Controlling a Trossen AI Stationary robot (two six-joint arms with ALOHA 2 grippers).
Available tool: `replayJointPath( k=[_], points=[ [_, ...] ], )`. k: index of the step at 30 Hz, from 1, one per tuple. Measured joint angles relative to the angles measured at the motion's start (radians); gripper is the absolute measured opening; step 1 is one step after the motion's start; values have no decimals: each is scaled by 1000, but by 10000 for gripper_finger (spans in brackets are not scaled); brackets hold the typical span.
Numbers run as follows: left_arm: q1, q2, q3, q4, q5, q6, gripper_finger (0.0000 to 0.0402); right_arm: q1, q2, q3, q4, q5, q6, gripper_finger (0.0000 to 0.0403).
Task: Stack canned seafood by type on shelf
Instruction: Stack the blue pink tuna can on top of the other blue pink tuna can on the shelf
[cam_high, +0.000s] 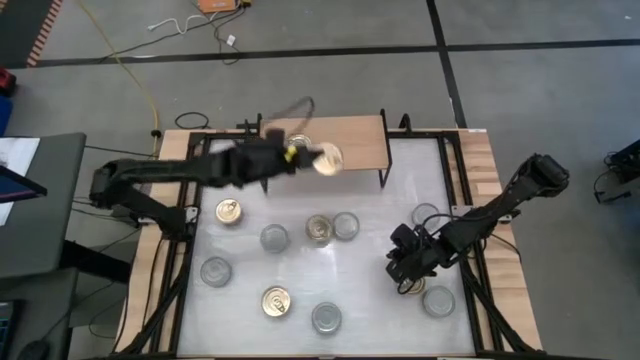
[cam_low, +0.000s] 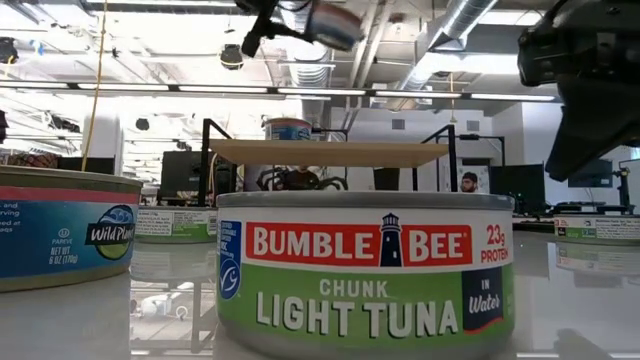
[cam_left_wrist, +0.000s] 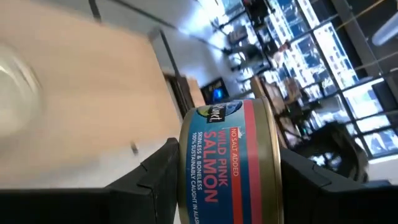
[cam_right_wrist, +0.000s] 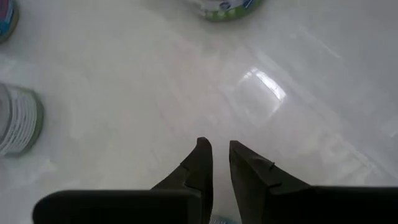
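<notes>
- The left pincer (cam_high: 318, 160) is held over the shelf (cam_high: 360, 142), pinching a salmon can (cam_left_wrist: 231, 165) between its fingers (cam_left_wrist: 163, 167); the can is tilted on its side, clear of the board.
- One can (cam_high: 298, 143) is seen standing on the shelf, beside the left pincer.
- The right pincer (cam_right_wrist: 221, 155) is kept low over the white tabletop (cam_high: 370, 280), empty, its fingers drawn nearly together with a thin gap between them.
- Other cans are spread over the tabletop: gold-lidded ones (cam_high: 229, 211) and silver-lidded ones (cam_high: 274, 238).
- A tuna can (cam_low: 365, 272) fills the low view.
- A person (cam_low: 469, 182) is possibly standing in the room behind.
</notes>
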Motion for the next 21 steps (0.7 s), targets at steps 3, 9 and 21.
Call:
replayJointPath(
  k=[3,9,21],
  points=[
    [117,-17,1,-36,105,26,189,-29,0,0,0,1,0,81],
    [309,9,1,-109,306,88,189,-101,0,0,2,1,1,81],
    [412,84,0,-169,441,177,189,-230,0,0,27,1,15,81]
  ],
)
